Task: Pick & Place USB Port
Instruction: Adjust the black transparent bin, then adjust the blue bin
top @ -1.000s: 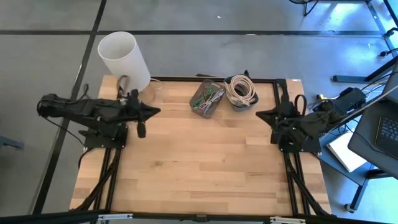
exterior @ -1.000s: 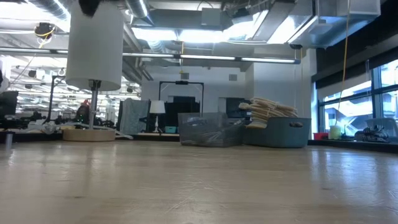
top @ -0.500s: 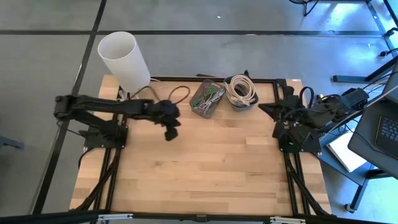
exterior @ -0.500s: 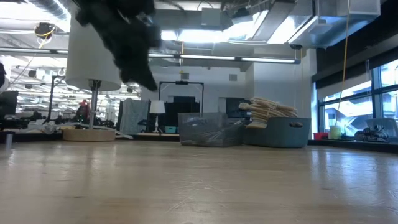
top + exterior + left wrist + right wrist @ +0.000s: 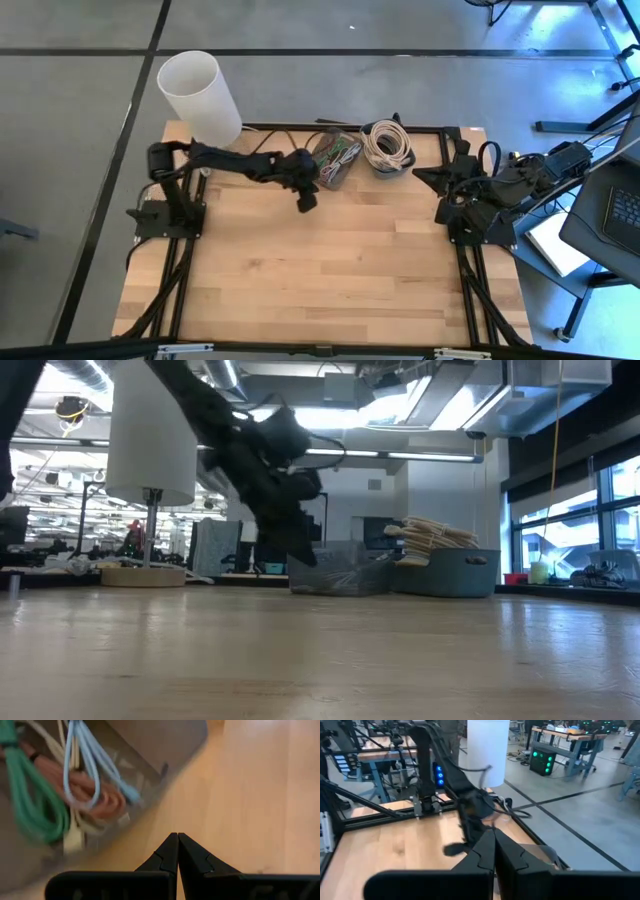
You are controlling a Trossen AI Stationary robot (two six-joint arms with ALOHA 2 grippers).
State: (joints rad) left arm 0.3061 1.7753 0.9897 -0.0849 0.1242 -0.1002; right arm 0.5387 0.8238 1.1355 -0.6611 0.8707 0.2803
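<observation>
A clear plastic bin (image 5: 333,157) with several coiled cables, green, pink, light blue and white (image 5: 60,795), stands at the table's far middle. My left gripper (image 5: 307,202) is shut and empty, hanging above the table just near of that bin; it also shows in the low view (image 5: 305,555) and in the left wrist view (image 5: 177,839). My right gripper (image 5: 420,182) is shut and empty, held above the table's right side.
A dark grey tub (image 5: 388,150) of pale coiled cables stands right of the clear bin. A white lamp (image 5: 200,97) stands at the far left corner. The wooden table (image 5: 320,270) shows bare wood in its middle and near part.
My left arm has stretched out from the table's left side toward the right and far edge, and its gripper has come down close to the clear bin. My right gripper has shifted slightly.
</observation>
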